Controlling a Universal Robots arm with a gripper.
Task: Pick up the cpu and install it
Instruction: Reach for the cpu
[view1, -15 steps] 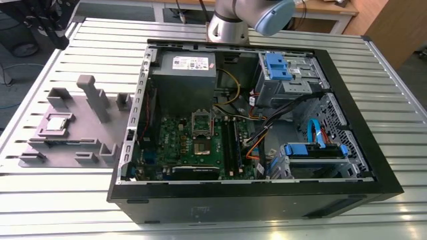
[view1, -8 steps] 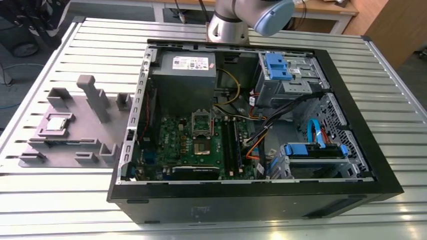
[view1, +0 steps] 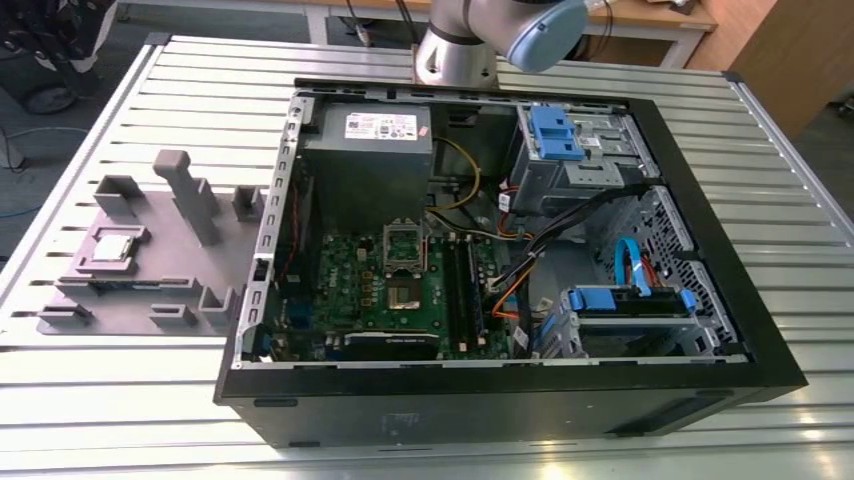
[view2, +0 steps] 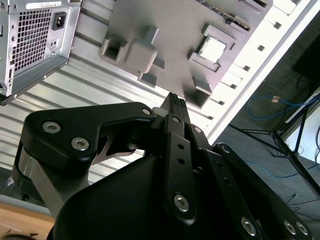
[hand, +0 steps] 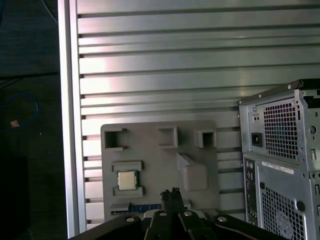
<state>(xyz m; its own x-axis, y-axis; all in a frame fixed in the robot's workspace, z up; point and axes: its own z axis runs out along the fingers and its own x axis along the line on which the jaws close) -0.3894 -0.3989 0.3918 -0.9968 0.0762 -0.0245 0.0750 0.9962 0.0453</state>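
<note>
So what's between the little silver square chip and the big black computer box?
In the exterior view, grey plastic fixture posts stand between the small silvery square chip and the open black computer case.

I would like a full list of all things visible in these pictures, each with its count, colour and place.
cpu: one, silvery-grey, seated in a recess of the fixture plate.
fixture plate: one, matte grey, on the table, at the exterior view's left of the computer case.
computer case: one, black, open, lying on the table.
power supply: one, grey, inside the case.
motherboard: one, green, inside the case.
drive bays: two, grey with blue parts, inside the case, at the exterior view's right.
table: one, silver, slatted.
robot arm: one, grey and blue, beyond the case.
gripper: one, black, shut, empty, apart from the cpu.
</note>
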